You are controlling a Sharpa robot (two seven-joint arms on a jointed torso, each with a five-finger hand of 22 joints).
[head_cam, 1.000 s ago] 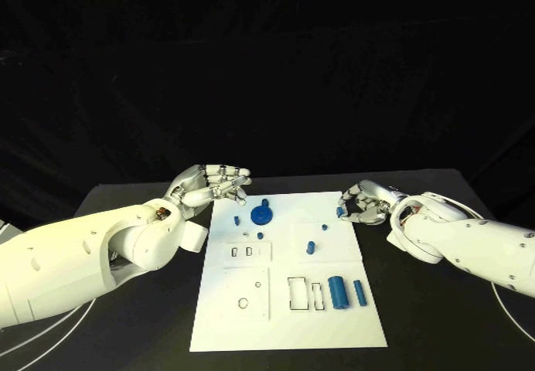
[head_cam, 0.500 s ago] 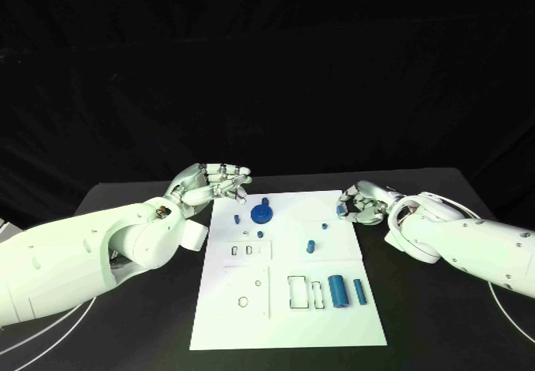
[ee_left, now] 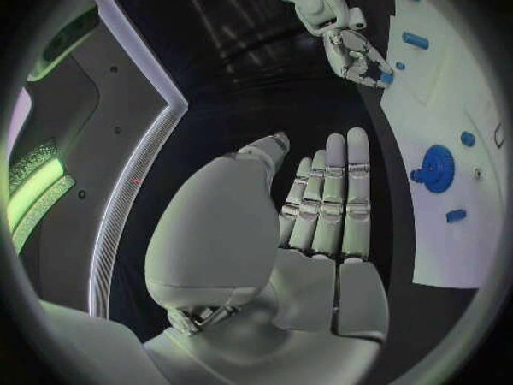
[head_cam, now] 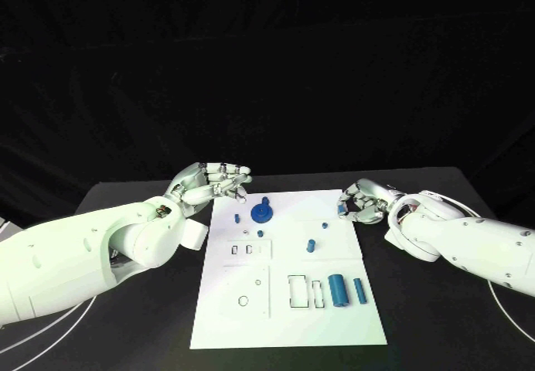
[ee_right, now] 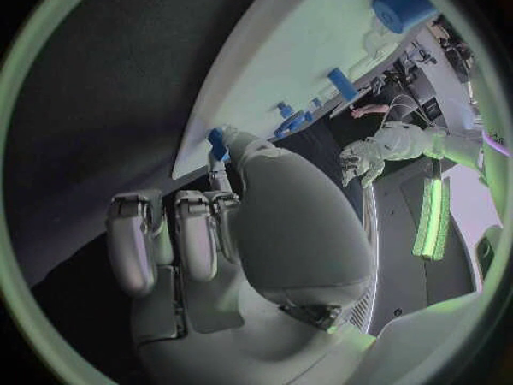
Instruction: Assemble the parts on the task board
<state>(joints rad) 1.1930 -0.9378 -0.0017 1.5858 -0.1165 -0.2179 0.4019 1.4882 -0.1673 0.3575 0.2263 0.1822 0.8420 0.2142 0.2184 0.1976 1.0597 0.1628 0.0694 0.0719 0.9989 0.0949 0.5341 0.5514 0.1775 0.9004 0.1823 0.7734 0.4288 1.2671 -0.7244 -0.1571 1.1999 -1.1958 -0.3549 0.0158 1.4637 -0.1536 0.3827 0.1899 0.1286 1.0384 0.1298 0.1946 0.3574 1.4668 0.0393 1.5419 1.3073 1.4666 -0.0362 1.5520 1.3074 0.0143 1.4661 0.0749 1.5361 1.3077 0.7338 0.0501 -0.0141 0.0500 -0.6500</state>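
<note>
head view: the right hand (head_cam: 363, 202) sits at the far right corner of the task board (head_cam: 287, 309), fingers curled round a small blue part (head_cam: 342, 210), likely to carry it to its seat. the left hand (head_cam: 214, 184) hovers off the far left corner, fingers bent, nothing in them.

left wrist view: its fingers (ee_left: 333, 198) lie pressed together, the blue round part (ee_left: 435, 168) just beyond them.

right wrist view: the part (ee_right: 218, 142) stands at the fingertips.
</note>
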